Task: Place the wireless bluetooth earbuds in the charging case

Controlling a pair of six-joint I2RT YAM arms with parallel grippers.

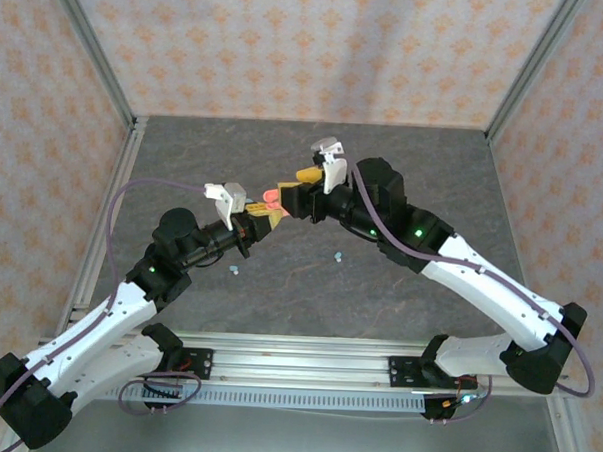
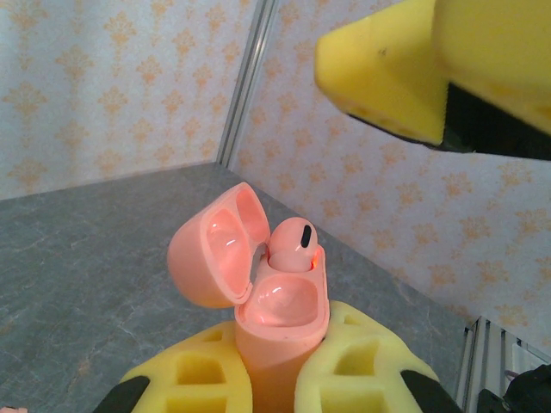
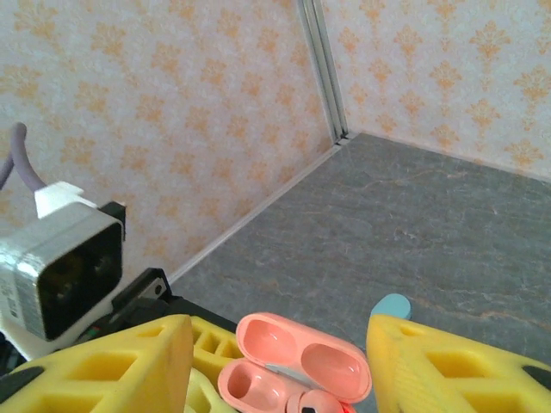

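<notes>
The left gripper [image 2: 274, 383] clamps the open case [image 2: 280, 314] steady so its sockets face the right gripper [image 3: 277, 348], whose jaws stand apart over a seated earbud [image 2: 293, 245].

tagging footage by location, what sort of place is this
Probably a robot test booth, not a home: patterned wall panels in aluminium framing, a grey tabletop, and a left arm and right arm bolted to a rail.
</notes>
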